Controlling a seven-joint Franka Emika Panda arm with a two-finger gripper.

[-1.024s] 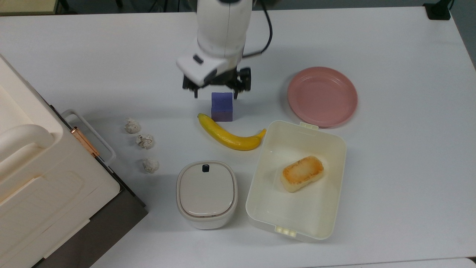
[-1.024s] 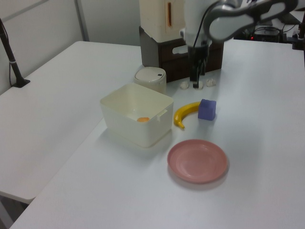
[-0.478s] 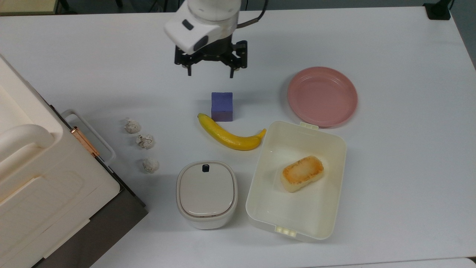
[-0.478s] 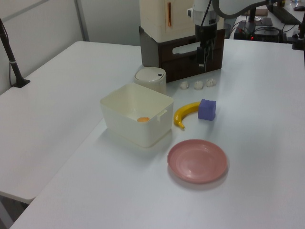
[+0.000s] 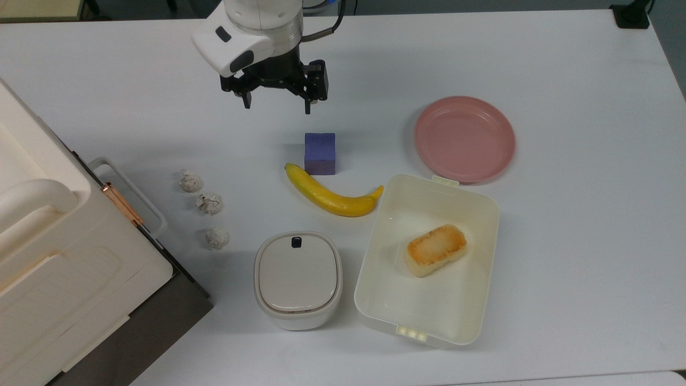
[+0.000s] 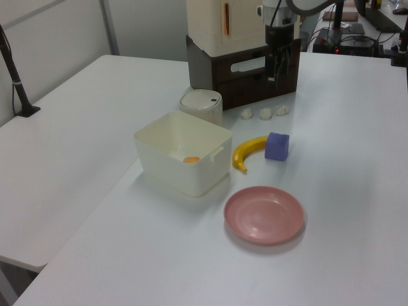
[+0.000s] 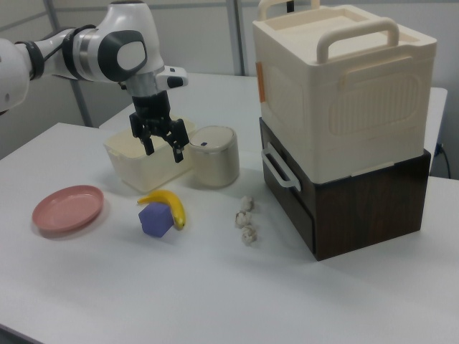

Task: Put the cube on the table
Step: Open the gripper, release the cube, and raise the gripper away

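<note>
My jaws hung spread and empty above bare white table point(image 5: 563, 225); the matte blue-purple cube point(image 5: 320, 153) sat flat, seemingly just touching the smooth curved banana point(image 5: 332, 194).

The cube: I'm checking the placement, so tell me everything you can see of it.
The cube is a small, matte, blue-purple block, apparently solid. It sits flat on the white table, close beside the banana; contact between them cannot be told. The open gripper is raised and apart from it.
</note>
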